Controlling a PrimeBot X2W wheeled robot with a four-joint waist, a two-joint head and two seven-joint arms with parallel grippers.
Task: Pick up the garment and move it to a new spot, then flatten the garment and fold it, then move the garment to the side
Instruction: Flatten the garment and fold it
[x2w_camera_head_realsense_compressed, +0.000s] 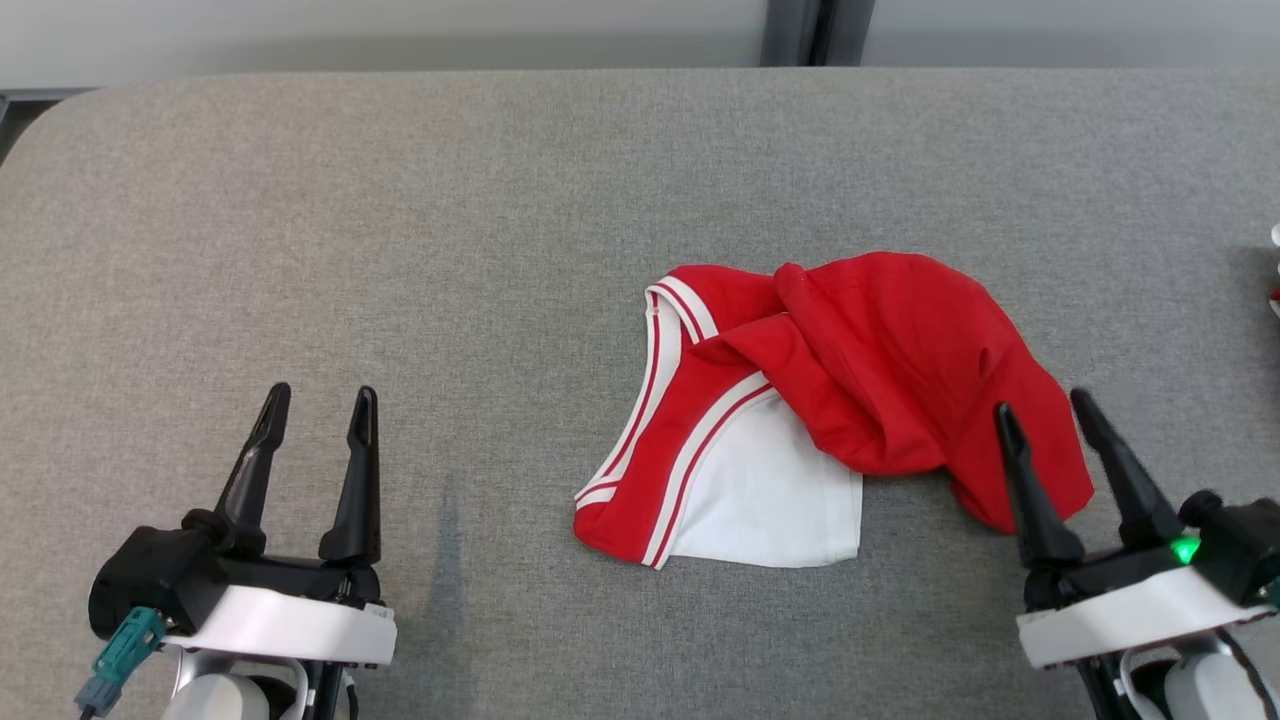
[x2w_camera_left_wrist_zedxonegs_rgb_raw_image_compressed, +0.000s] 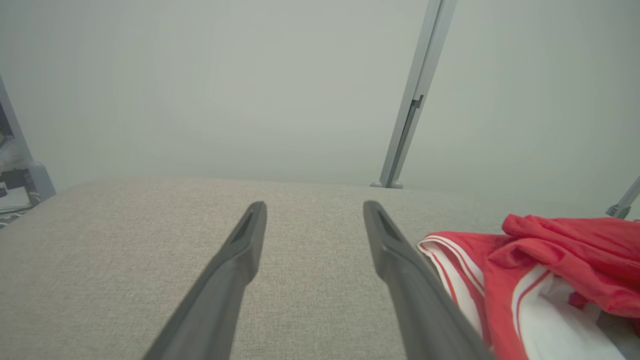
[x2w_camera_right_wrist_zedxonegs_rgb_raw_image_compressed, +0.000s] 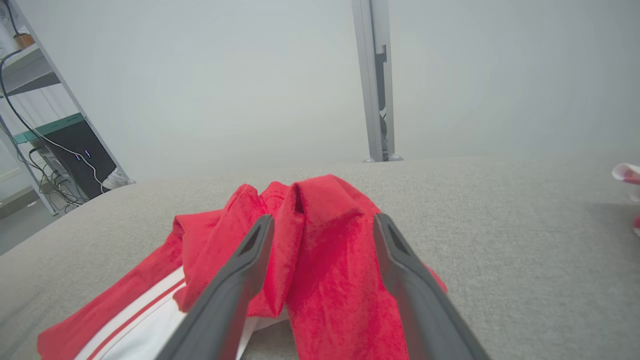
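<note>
Head view: a crumpled red-and-white garment (x2w_camera_head_realsense_compressed: 880, 360) lies on the table (x2w_camera_head_realsense_compressed: 300, 200); the right gripper (x2w_camera_head_realsense_compressed: 1042, 402) gapes empty at its near edge, the left gripper (x2w_camera_head_realsense_compressed: 322, 392) gapes empty well apart. Left wrist view: the garment lies off to one side. Right wrist view: red folds lie ahead between the fingers (x2w_camera_right_wrist_zedxonegs_rgb_raw_image_compressed: 240, 280); pinching a thick ridge looks best.

A lab-like test room: grey padded surface (x2w_camera_head_realsense_compressed: 300, 220), pale partition panels (x2w_camera_right_wrist_zedxonegs_rgb_raw_image_compressed: 225, 75), metal post (x2w_camera_right_wrist_zedxonegs_rgb_raw_image_compressed: 374, 80), cabled equipment rack (x2w_camera_right_wrist_zedxonegs_rgb_raw_image_compressed: 82, 152).
</note>
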